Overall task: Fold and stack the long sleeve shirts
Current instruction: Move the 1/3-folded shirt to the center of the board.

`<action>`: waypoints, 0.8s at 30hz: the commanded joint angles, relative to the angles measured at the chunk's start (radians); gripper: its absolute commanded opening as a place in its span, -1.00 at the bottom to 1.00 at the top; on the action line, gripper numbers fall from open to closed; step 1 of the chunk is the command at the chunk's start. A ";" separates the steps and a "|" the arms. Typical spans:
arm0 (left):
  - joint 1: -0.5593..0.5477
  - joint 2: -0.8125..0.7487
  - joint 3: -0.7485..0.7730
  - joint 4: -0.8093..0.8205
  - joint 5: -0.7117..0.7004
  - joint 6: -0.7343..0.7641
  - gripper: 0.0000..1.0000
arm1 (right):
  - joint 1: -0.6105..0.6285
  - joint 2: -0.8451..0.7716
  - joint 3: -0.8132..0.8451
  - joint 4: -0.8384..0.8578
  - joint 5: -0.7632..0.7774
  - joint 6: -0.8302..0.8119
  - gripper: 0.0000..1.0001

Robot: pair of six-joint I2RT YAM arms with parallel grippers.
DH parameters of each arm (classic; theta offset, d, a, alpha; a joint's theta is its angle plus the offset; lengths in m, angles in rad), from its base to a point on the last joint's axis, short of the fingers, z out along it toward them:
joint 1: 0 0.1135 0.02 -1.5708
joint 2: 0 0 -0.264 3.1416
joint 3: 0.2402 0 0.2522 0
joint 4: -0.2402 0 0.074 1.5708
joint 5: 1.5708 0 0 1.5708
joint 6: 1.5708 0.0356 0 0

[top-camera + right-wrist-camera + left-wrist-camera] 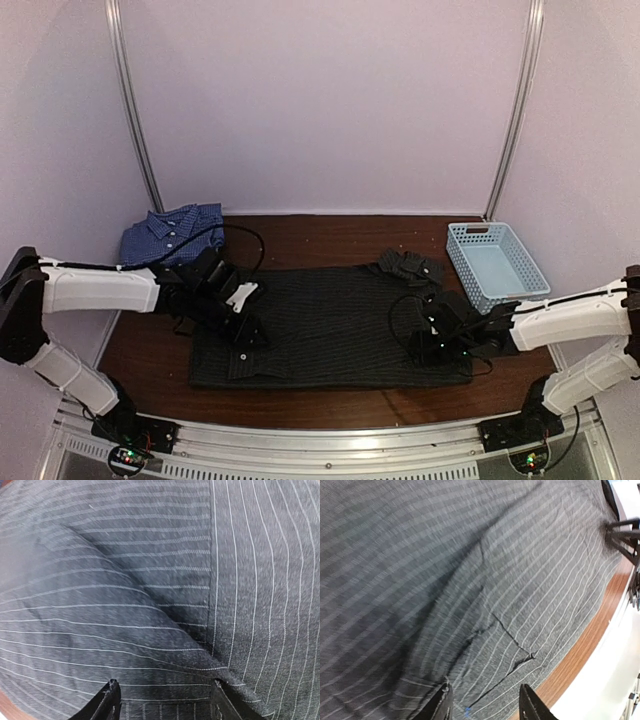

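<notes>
Two shirts on table.

Far L: blue shirt, folded, at far-L corner.

L gripper: jaws spread, nothing pinched, low over L end of black shirt.

Black shirt: flat, mid-table, near edge close to near table rim, thin strip of wood showing between.

R gripper: jaws spread, no cloth between, low over R end of same shirt.

Step, as judged: next fold of black shirt, then stack w/ blue.
- Pinch both ends at matching depth.
- Lift level and move in sync to keep fold line straight.
- Smooth creases near L fingertips first.

Edges/room:
- Bare wood far side, centre: best direction to fold toward.
- L side tight, blue shirt just beside L arm.
- Bunched dark cloth, prob. a sleeve, near basket at far R. Tuck in before folding and keep R arm off basket wall.
</notes>
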 commanded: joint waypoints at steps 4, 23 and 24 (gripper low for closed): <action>-0.091 0.063 -0.054 0.124 -0.060 -0.061 -0.08 | 0.006 0.011 -0.034 -0.006 -0.010 0.064 0.21; -0.288 0.038 -0.167 0.057 -0.195 -0.203 -0.08 | 0.197 -0.183 -0.118 -0.199 0.049 0.322 0.22; -0.299 0.026 -0.157 0.049 -0.205 -0.205 -0.08 | 0.197 -0.200 -0.098 -0.226 0.069 0.315 0.23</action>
